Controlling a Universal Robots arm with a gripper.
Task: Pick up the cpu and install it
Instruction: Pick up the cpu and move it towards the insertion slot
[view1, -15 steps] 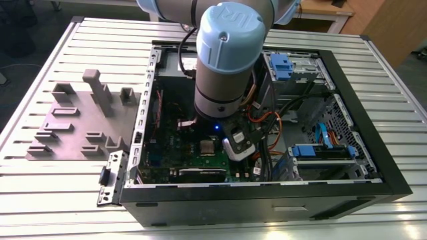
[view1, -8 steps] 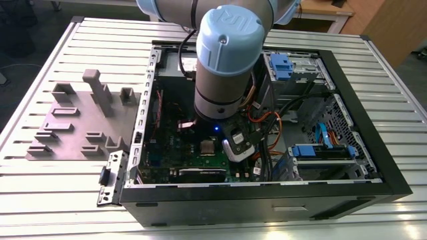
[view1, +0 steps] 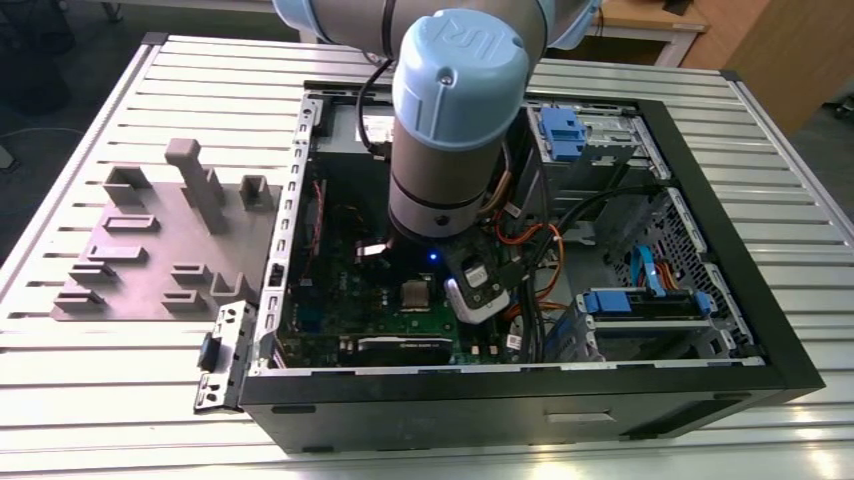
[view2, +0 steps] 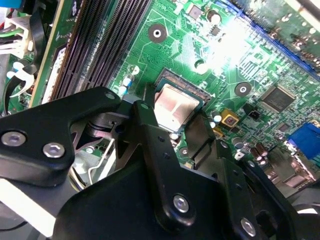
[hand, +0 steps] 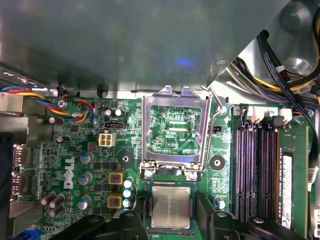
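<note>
The cpu (hand: 171, 206) is held flat and square just above its socket on the green motherboard (hand: 75, 150), silver top up, and shows in both wrist views. The gripper (hand: 172, 221) hangs right over it with its black fingers (hand: 134, 222) set one on each side of the chip. The jaws are closed against the chip's two edges, and they have hold of it. Just beyond the chip the silver socket frame (hand: 148, 127) is swung up and open, its wire lever (hand: 216, 112) raised beside it. Long dark memory slots (hand: 252, 165) run alongside the socket, and a bundle of coloured wires (hand: 35, 97) curls at the board's opposite edge. In the exterior view the arm (view1: 454, 120), grey with a pale blue cap, reaches straight down into an open black computer case (view1: 534, 410) that lies on its side, with blue drive latches (view1: 561, 135) at its far right corner. The case rests on a ribbed aluminium table (view1: 134, 390). On the exterior view's left, just beside the case, a grey fixture plate (view1: 147, 250) with upright blocks sits on the same table. Beyond the table's far right edge stands wooden furniture (view1: 774, 50); off the far left corner the floor (view1: 54, 60) is dark.
</note>
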